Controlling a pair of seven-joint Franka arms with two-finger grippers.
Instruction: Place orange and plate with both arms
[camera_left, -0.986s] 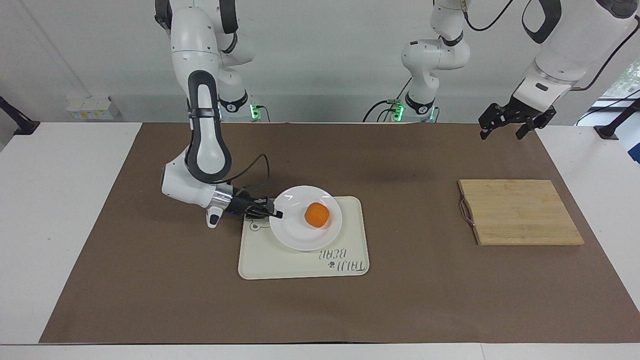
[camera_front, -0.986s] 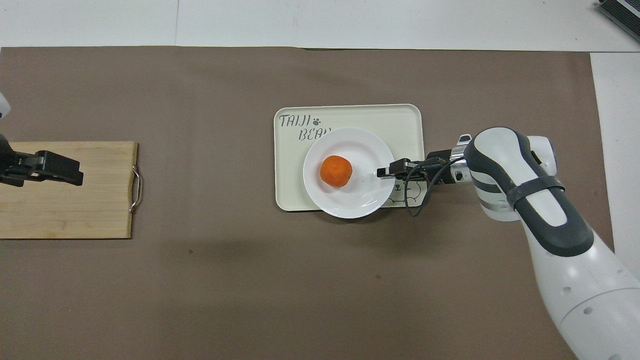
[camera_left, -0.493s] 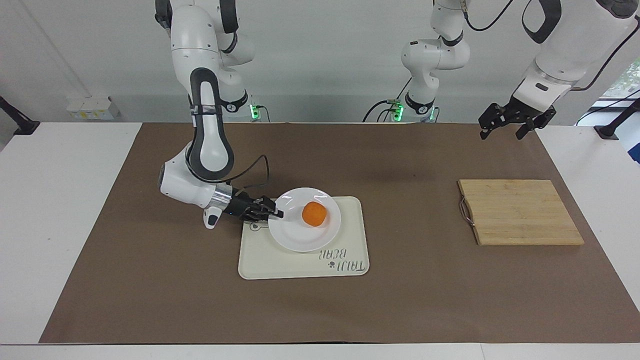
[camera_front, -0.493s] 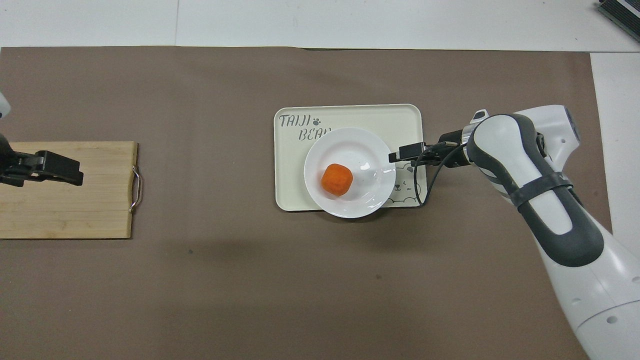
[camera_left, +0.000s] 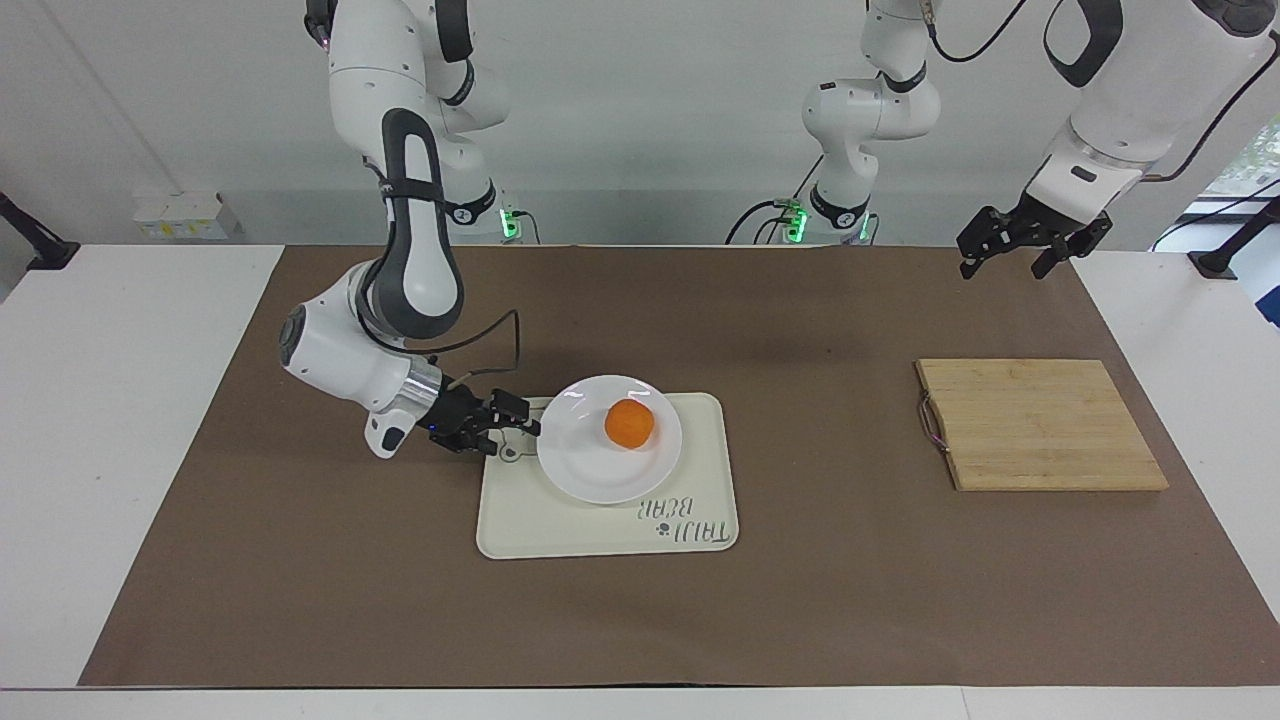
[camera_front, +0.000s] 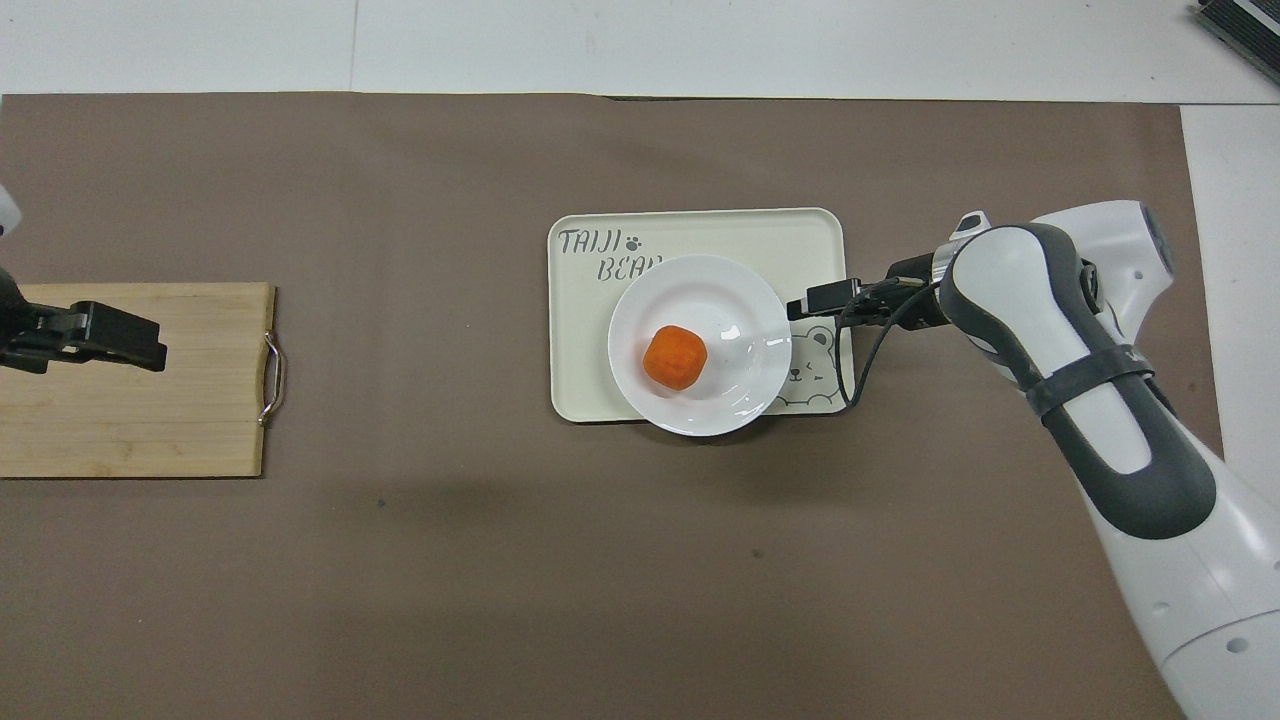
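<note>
The right claw (camera_left: 515, 418) sits low over the edge of the tray (camera_left: 560, 525) at the right arm's end, just beside the plate (camera_left: 580, 470) and apart from its rim, with its fingers spread and nothing between them. In the overhead view the same claw (camera_front: 815, 302) is just beside a small bear face printed on the tray's corner. The left claw (camera_left: 1015, 250) hangs in the air over the brown mat (camera_left: 800, 600) at the left arm's end of the bench, its fingers also spread and empty; from above it covers part of the wooden cutting board (camera_front: 180, 440) and is cut off at the picture's edge.

The cream tray carries the printed words "TAIJI BEAR" with a paw mark; the plate hides the last letter in the overhead view. The white plate rests on the tray, its rim overhanging the tray's edge nearer the robots. The orange (camera_left: 630, 423) lies in the plate, a little off its middle. The cutting board has a small metal handle (camera_left: 933, 423) on the end toward the tray.
</note>
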